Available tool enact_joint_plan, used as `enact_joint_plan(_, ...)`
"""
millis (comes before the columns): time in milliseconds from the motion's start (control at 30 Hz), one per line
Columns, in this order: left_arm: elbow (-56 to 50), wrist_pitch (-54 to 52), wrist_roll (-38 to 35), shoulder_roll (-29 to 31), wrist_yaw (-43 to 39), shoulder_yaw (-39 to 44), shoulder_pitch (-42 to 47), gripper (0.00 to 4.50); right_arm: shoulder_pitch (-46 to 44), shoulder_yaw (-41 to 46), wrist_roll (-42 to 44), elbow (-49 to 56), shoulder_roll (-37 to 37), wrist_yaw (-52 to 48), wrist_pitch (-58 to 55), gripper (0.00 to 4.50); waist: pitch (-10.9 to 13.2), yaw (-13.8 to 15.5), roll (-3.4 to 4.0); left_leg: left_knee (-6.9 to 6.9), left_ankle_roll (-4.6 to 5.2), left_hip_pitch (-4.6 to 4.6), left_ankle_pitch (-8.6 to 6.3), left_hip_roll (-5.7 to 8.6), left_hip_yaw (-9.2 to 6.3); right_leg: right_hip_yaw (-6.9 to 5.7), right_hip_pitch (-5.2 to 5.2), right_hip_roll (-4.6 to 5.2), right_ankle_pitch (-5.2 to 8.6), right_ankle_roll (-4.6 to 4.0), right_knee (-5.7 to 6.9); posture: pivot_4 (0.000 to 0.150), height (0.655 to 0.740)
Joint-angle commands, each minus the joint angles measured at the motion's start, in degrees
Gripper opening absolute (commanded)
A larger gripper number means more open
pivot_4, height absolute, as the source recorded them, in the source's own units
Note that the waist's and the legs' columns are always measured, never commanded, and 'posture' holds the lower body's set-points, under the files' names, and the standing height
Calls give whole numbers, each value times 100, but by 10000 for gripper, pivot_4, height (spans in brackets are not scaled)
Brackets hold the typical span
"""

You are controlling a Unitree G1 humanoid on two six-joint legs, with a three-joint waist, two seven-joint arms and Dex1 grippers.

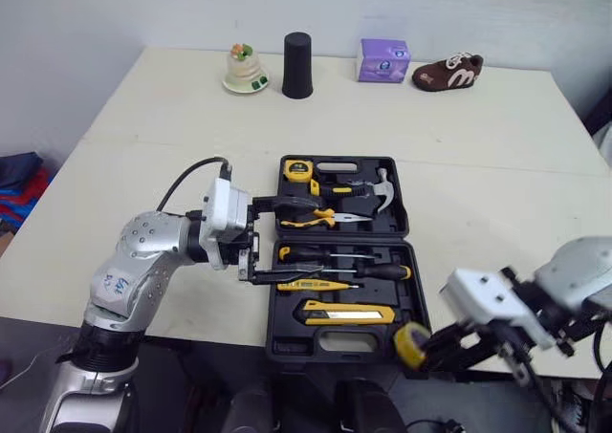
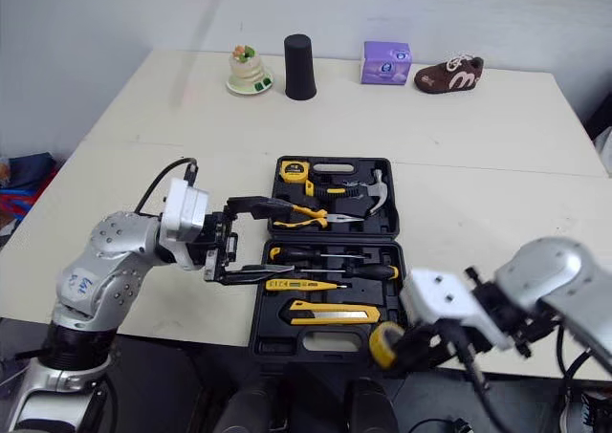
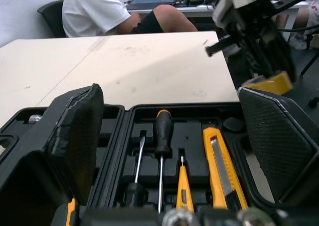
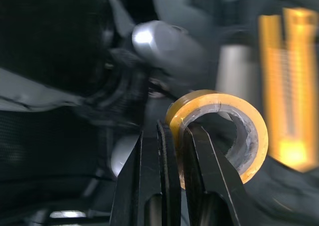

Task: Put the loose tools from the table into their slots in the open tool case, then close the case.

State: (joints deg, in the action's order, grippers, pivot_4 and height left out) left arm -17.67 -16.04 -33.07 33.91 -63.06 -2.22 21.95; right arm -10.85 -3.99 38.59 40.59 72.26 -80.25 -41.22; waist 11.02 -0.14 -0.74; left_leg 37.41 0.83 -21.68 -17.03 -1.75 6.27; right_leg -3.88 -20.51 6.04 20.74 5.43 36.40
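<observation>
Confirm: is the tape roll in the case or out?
Out. The right gripper is shut on the tape roll, holding it by the case's front right corner, not in a slot.

My left arm (image 1: 143, 261) is a rounded silver-grey shell dotted with small recessed screws. It has blue handwriting (image 1: 113, 285) on the forearm and a black cable (image 1: 175, 182) looping into a white boxy wrist block (image 1: 222, 213). My right arm (image 1: 583, 270) has the same silver shell and a white wrist housing (image 1: 483, 297), and my fingers (image 4: 147, 186) are slim, black and tapered.
</observation>
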Motion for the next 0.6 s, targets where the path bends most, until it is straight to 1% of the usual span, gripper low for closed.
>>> enact_joint_plan(33, -308, 37, -146, 208, -369, 24, -209, 45000, -206, -428, -275, 92, -200, 111, 62, 295, 1, -23, -2, -1, 0, 0, 0, -1, 1, 0, -1, 0, 0, 0, 0, 1500, 7341)
enact_joint_plan(67, -358, -229, -319, 378, -502, 42, -307, 45000, -239, -747, -747, -36, -199, -17, 447, 295, 1, -23, -2, -2, -1, 1, 0, -4, 0, -1, -2, -2, 1, -1, 2, 1500, 7341)
enact_joint_plan(100, -365, -204, -321, 482, -664, 45, -396, 45000, -293, -969, -1067, -146, -212, -52, 635, 295, 1, -23, -2, -6, -3, 2, 2, -4, -2, -2, -4, -2, 2, -3, 3, 1500, 7341)
enact_joint_plan(167, -382, -118, -274, 632, -883, 33, -510, 45000, -396, -1215, -1418, -311, -242, -83, 837, 295, 1, -18, -1, -10, -5, 2, 3, -5, -5, -7, -5, -2, 4, -8, 3, 1500, 7341)
enact_joint_plan(333, -570, -198, -316, 808, -969, 82, -779, 45000, -750, -1510, -1824, -593, -303, -249, 973, 295, 1, -13, -2, -5, -3, 2, 2, -4, -6, -8, -2, 3, 4, -8, 3, 1500, 7341)
enact_joint_plan(433, -630, -211, -297, 779, -907, 89, -848, 45000, -876, -1570, -1913, -668, -401, -234, 918, 295, 1, -4, -2, -5, -3, 1, 2, -3, -15, -16, 0, 7, 4, -8, 3, 1500, 7341)
enact_joint_plan(600, -735, -210, -226, 747, -793, 32, -939, 45000, -862, -1879, -2371, -795, -411, -273, 1058, 295, -1, -12, -5, -5, -2, 0, 2, -3, -19, -22, 3, 7, 5, -8, 2, 1500, 7341)
